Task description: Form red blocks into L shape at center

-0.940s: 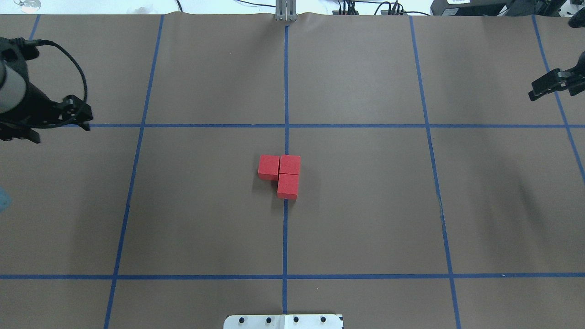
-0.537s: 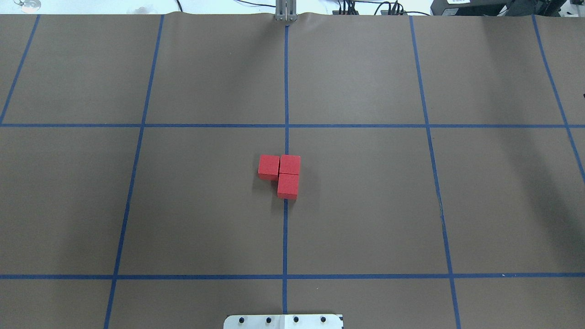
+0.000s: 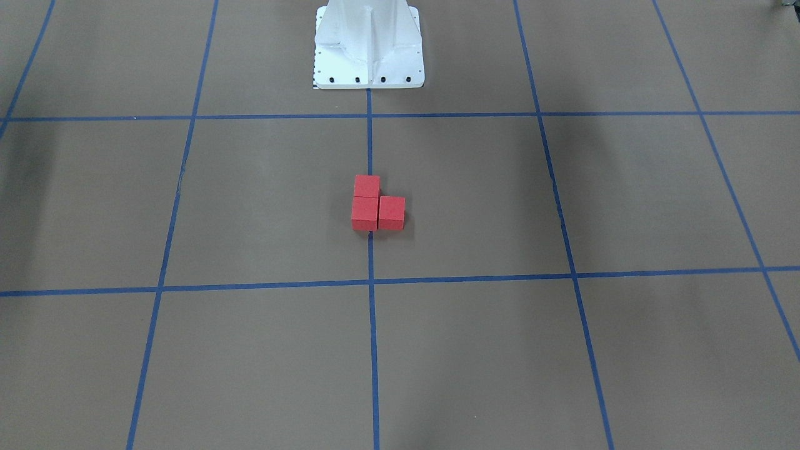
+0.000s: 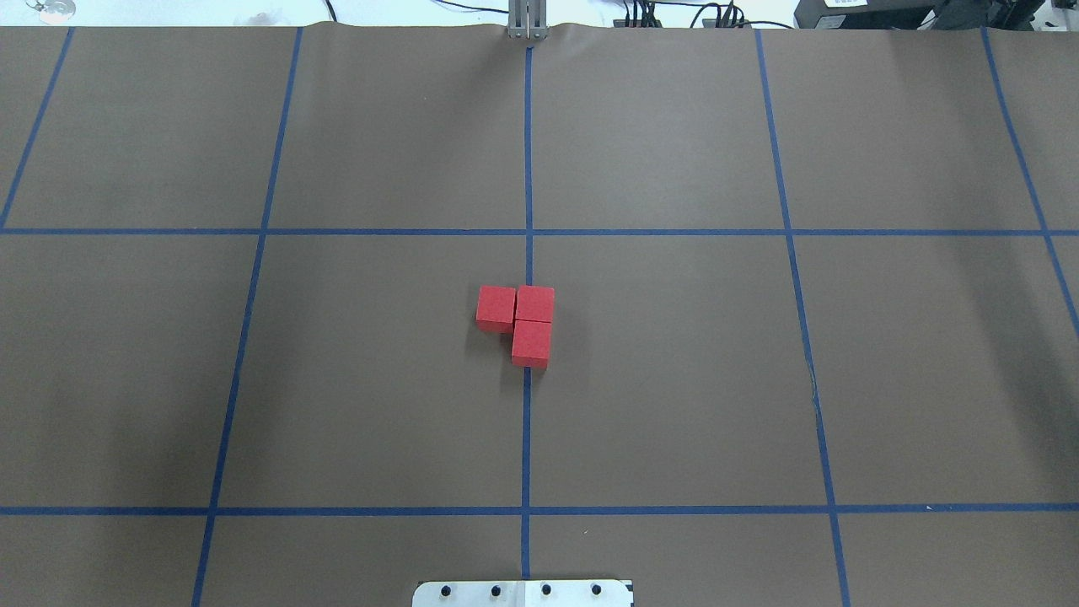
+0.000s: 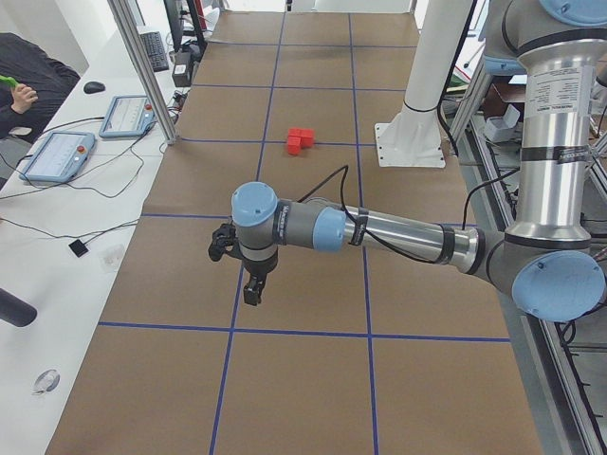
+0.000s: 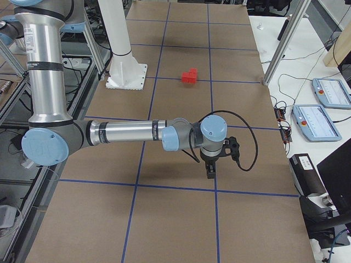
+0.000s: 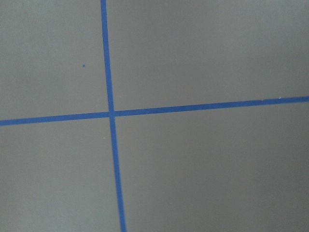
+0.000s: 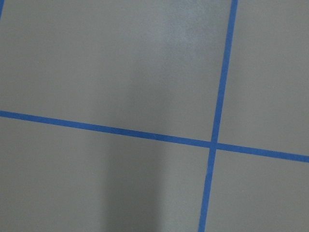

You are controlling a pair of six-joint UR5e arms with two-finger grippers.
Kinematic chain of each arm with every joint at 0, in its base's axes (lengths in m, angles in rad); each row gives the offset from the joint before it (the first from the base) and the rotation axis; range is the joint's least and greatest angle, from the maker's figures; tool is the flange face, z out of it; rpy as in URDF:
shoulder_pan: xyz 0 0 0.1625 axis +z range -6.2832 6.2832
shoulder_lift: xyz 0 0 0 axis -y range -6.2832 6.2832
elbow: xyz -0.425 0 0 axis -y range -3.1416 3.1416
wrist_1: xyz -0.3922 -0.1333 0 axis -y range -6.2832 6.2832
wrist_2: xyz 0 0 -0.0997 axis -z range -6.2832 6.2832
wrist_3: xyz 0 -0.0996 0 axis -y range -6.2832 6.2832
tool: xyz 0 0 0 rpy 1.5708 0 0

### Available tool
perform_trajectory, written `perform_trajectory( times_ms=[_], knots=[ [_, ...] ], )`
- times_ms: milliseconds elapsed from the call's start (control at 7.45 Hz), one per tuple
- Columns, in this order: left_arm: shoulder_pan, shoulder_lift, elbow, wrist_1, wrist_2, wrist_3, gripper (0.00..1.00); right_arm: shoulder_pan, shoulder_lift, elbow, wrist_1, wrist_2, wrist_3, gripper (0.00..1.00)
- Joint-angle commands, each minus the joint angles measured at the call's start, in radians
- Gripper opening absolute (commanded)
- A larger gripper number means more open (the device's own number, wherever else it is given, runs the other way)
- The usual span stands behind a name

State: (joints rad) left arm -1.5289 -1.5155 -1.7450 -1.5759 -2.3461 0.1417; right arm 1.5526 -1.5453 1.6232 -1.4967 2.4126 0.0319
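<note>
Three red blocks lie touching in an L shape on the centre grid line: one at the corner [image 4: 535, 303], one to its left [image 4: 496, 307], one nearer the robot [image 4: 531, 343]. They also show in the front view [image 3: 364, 213], the left side view [image 5: 300, 139] and the right side view [image 6: 190, 76]. My left gripper [image 5: 248, 289] shows only in the left side view, far from the blocks, pointing down above the paper. My right gripper [image 6: 210, 171] shows only in the right side view, likewise far off. I cannot tell whether either is open or shut.
Brown paper with a blue tape grid covers the table. The white robot base [image 3: 367, 50] stands at the robot's edge, its plate also in the overhead view [image 4: 523, 593]. Tablets lie beside the table [image 5: 57, 156] [image 6: 317, 121]. A person sits at the far side [image 5: 24, 81].
Both grippers, at the left and right edges of the overhead view 0.9 s ago, have left that view. The three red blocks have not moved.
</note>
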Motion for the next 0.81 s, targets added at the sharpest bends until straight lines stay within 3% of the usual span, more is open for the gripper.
perform_trajectory(
  times_ms=[0,268,537,671],
  knots=[
    [-0.007,0.003,0.048,-0.015,0.001,-0.063,1.0,0.026,-0.03,0.007,-0.007,0.003,0.0,0.99],
    [-0.01,0.011,-0.008,-0.007,-0.001,-0.146,1.0,0.041,-0.01,0.039,-0.127,-0.003,-0.004,0.99],
    [-0.01,0.011,-0.001,-0.006,-0.002,-0.148,1.0,0.046,-0.018,0.05,-0.146,-0.003,-0.004,0.99],
    [-0.01,0.011,0.004,-0.006,-0.002,-0.148,1.0,0.046,-0.012,0.066,-0.211,-0.003,-0.004,0.99]
  ],
)
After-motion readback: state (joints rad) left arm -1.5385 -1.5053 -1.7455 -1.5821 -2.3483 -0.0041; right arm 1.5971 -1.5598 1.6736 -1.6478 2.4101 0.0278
